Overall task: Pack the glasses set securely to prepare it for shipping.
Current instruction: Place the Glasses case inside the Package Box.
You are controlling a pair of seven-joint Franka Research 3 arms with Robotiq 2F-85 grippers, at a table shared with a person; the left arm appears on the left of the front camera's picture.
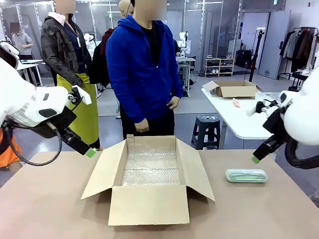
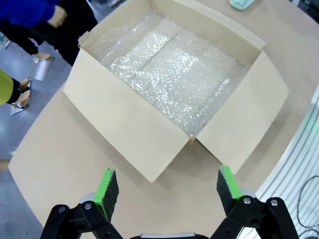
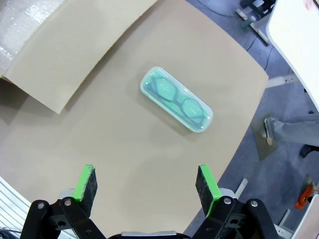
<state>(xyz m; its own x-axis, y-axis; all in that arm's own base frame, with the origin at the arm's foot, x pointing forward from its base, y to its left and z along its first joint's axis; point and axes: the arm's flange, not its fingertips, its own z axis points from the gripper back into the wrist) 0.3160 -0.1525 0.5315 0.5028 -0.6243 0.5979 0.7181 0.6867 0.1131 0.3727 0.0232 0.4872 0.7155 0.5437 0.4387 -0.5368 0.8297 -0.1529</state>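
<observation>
1. Mint-green glasses case lies flat on the tabletop, right of the open cardboard box, with glasses visible inside it.
2. Right pincer hovers above the case, fingers apart, empty.
3. Left pincer hangs spread and empty beside the box, which is lined with bubble wrap.

A flat tan-brown table carries a large open brown cardboard box at its middle, flaps spread outward. Well apart to its right, a pale mint green, oblong, semi-clear glasses case lies flat.
</observation>
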